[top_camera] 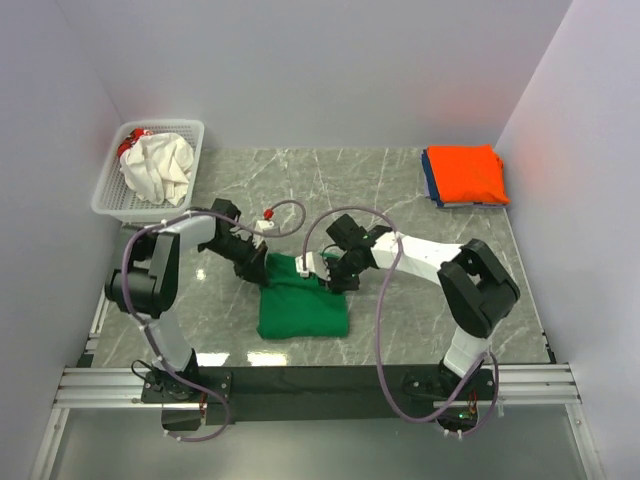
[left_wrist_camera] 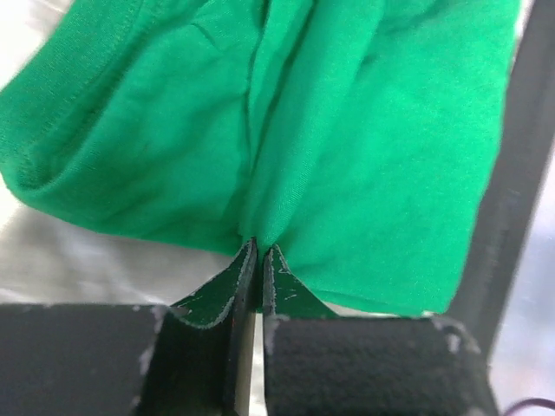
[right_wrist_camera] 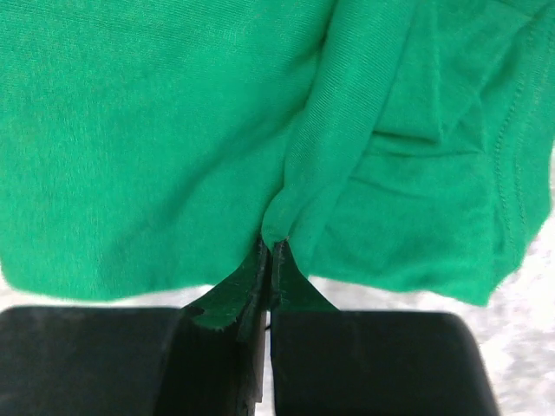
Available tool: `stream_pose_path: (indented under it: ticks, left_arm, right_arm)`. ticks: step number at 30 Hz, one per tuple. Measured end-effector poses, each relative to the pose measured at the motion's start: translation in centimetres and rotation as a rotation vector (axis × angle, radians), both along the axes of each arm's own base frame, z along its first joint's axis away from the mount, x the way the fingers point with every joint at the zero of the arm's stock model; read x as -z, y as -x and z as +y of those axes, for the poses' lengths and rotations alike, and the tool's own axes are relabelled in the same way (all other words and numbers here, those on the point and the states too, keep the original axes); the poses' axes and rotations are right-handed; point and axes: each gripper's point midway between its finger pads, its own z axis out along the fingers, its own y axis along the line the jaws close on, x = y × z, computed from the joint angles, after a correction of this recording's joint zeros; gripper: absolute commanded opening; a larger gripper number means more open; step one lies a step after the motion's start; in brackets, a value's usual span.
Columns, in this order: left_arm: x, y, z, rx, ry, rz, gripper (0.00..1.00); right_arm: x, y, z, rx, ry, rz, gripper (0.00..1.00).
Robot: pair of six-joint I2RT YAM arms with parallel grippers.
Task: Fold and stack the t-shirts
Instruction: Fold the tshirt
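A dark green t-shirt point(top_camera: 302, 305) lies partly folded on the marble table near the front middle. My left gripper point(top_camera: 258, 270) is shut on a pinch of its far left edge; the left wrist view shows the green cloth point(left_wrist_camera: 347, 130) gathered between the closed fingertips. My right gripper point(top_camera: 338, 277) is shut on its far right edge, with cloth point(right_wrist_camera: 173, 130) pinched in the right wrist view. An orange t-shirt point(top_camera: 465, 172) lies folded on top of a blue one point(top_camera: 428, 183) at the back right. A cream-white shirt point(top_camera: 157, 167) sits crumpled in the basket.
A white plastic lattice basket point(top_camera: 190, 134) stands at the back left, with something red point(top_camera: 130, 143) under the white cloth. Grey walls close in the table on three sides. A black rail point(top_camera: 300, 380) runs along the near edge.
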Motion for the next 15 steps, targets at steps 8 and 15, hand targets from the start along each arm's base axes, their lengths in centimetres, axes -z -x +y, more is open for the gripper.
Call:
stream_pose_path:
  ticks: [8, 15]
  left_arm:
    - [-2.4, 2.1, 0.7, -0.032, 0.040, -0.034, 0.44]
    - [-7.6, 0.0, 2.6, -0.074, 0.122, -0.275, 0.52]
  right_arm:
    - [-3.2, 0.2, -0.2, 0.142, -0.031, 0.056, 0.61]
    - [-10.5, -5.0, 0.7, 0.342, -0.254, 0.121, 0.55]
